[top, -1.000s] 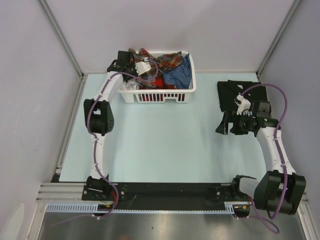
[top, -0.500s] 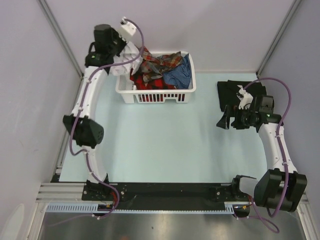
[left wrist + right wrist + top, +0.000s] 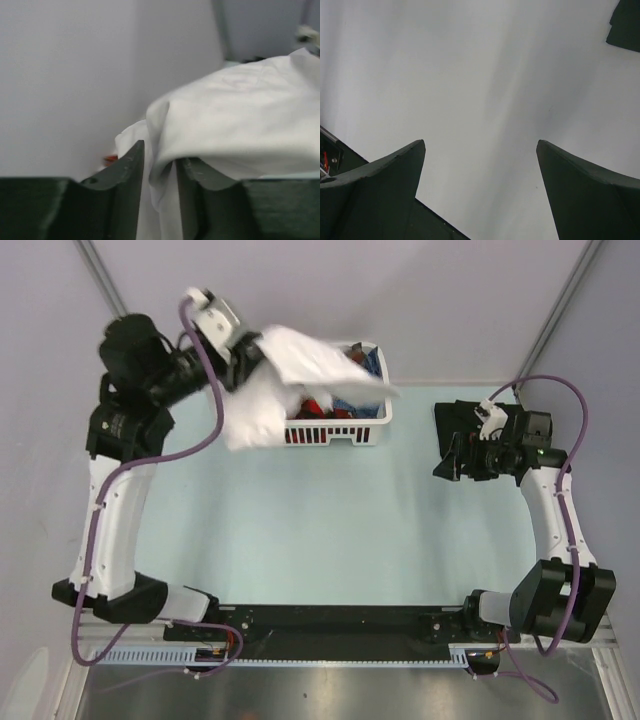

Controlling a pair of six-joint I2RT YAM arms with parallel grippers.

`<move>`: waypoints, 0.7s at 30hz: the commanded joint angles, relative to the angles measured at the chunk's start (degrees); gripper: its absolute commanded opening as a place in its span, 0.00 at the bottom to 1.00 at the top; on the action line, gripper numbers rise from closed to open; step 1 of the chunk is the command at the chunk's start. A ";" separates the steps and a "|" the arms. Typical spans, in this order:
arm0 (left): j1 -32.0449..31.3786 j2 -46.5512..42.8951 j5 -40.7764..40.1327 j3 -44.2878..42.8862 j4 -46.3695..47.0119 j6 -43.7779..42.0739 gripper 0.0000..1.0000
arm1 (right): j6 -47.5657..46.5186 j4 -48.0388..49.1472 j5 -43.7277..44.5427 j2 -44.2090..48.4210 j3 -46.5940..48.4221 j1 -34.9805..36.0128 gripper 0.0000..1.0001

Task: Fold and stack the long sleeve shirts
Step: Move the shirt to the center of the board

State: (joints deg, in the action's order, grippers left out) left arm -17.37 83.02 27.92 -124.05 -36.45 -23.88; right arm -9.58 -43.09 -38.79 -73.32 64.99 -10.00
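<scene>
**Q:** What is carried by the pale blue flat bench [image 3: 320, 530], and where is the task's cloth found?

**A:** The plain white cloth long sleeve shirt [image 3: 300, 360] is shown aloft at the far left. It is spread over the left half of the white slatted plastic basket [image 3: 350, 430] and hangs down past the basket's left wall. The basket is set at the far middle of the bench. A black cloth shirt [image 3: 460, 418] is laid flat at the far right, well apart from the basket. Inside the basket, red cloth [image 3: 318, 406] and blue cloth [image 3: 373, 362] are seen only in patches, the rest being covered by the white shirt.

**Q:** How are the two grippers shown?

**A:** The left gripper [image 3: 248, 358] is raised above the basket's left end. In the left wrist view this gripper [image 3: 159, 152] is seen nearly closed, with a fold of the white shirt [image 3: 240, 115] pinched between its fingers. The right gripper [image 3: 447, 462] is placed by the left near corner of the black shirt; contact cannot be judged. In the right wrist view it [image 3: 480, 142] is seen spread wide, with only bare bench between its fingers.
</scene>
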 commanded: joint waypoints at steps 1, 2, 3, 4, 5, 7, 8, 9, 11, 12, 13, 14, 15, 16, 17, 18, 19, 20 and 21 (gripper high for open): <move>-4.42 -2.24 12.32 16.79 -7.40 2.35 0.62 | -2.10 -1.56 -2.35 -0.68 2.42 -0.37 1.00; -4.61 -3.91 14.68 22.83 -8.46 0.69 0.88 | -2.37 -1.82 -2.43 -0.86 2.51 -0.20 1.00; -4.69 -5.05 13.66 26.19 -9.16 0.59 0.99 | -2.89 -2.26 -2.35 -1.03 2.86 0.07 1.00; -3.56 -6.28 12.26 29.62 -8.39 0.85 0.99 | -3.33 -3.57 -2.26 -1.30 3.03 0.24 1.00; -2.25 -9.34 12.07 37.66 -7.07 1.81 0.99 | -4.73 -4.27 -2.09 -1.56 3.21 0.59 1.00; 0.39 -11.82 14.18 45.18 -6.00 -0.19 0.99 | -5.97 -5.68 -0.69 -1.65 3.12 2.43 1.00; 0.40 -14.36 12.96 52.26 -6.53 -5.42 0.99 | -7.28 -5.69 0.02 -1.56 2.95 3.22 1.00; 0.32 -15.60 11.29 55.90 -6.97 -7.65 0.99 | -7.90 -6.12 0.55 -1.65 2.77 5.84 1.00; 0.23 -17.71 12.06 65.40 -8.11 -14.22 0.99 | -9.48 -6.13 2.04 -2.17 2.25 8.84 1.00; -0.03 -19.37 12.59 68.21 -8.81 -15.74 0.99 | -9.84 -6.13 2.57 -2.44 1.98 9.81 1.00; -0.21 -20.17 14.16 70.85 -8.64 -16.98 0.99 | -10.10 -5.87 3.10 -2.79 1.72 13.57 1.00; -0.30 -20.88 14.70 76.18 -7.60 -18.73 0.99 | -10.28 -5.69 3.28 -3.23 1.54 14.99 1.00; -0.47 -22.28 14.88 78.67 -4.54 -19.18 0.99 | -10.89 -5.43 3.28 -4.10 1.45 16.14 1.00; -0.91 -22.73 12.88 81.05 -1.90 -18.75 1.00 | -11.33 -5.34 3.71 -4.72 1.28 18.94 1.00; -1.35 -22.73 11.99 84.55 0.48 -18.57 0.99 | -11.59 -5.25 4.50 -5.34 1.10 20.18 1.00; -1.88 -22.38 11.20 85.63 2.33 -19.96 1.00 | -11.77 -4.90 5.55 -6.56 0.84 21.59 1.00; -4.32 -20.99 7.80 87.12 3.21 -21.54 0.99 | -12.12 -4.55 7.22 -7.18 0.75 23.86 1.00; -5.74 -20.28 6.54 87.66 4.62 -21.91 0.99 | -12.39 -4.28 7.75 -7.88 0.05 25.19 1.00; -6.71 -19.49 5.92 88.01 5.06 -22.43 0.99 | -11.87 -2.72 8.63 -8.59 -0.47 26.25 1.00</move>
State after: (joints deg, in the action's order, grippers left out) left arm -19.75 61.25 37.01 -38.57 -39.97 -40.03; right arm -19.64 -48.07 -34.59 -79.57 65.47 12.01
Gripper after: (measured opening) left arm 0.994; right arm 0.994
